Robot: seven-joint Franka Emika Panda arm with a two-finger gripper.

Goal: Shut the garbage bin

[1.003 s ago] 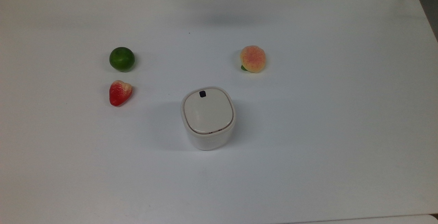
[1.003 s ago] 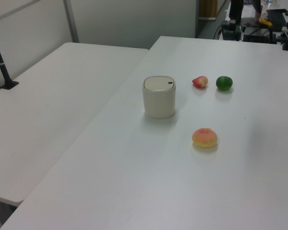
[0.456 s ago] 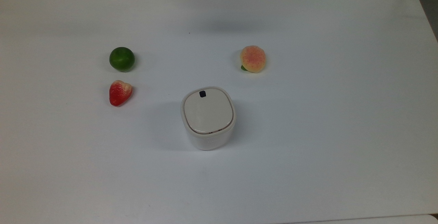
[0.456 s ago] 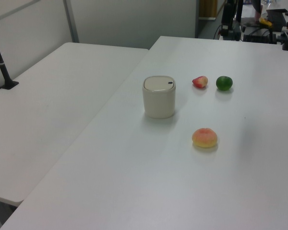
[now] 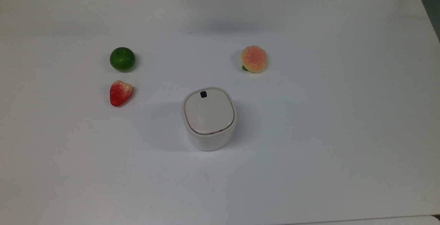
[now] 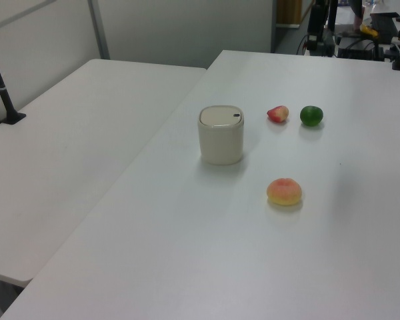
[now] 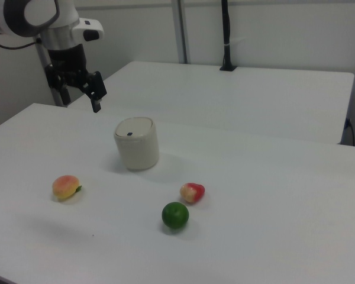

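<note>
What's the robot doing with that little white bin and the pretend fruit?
Nothing is being touched right now. The bin sits on the white table with its lid down flat, so it looks closed. In the right view, the gripper hangs in the air up and to the left of the bin, holding nothing. A lime, a strawberry and a peach lie on the table, apart from the bin.

White table (image 5: 309, 170) w/ a 2nd white table (image 6: 67, 133) butted beside it. Pale partition wall (image 7: 272, 29) behind, black pole (image 7: 226, 35) clamped at 2nd table's far edge. Even, soft light.
</note>
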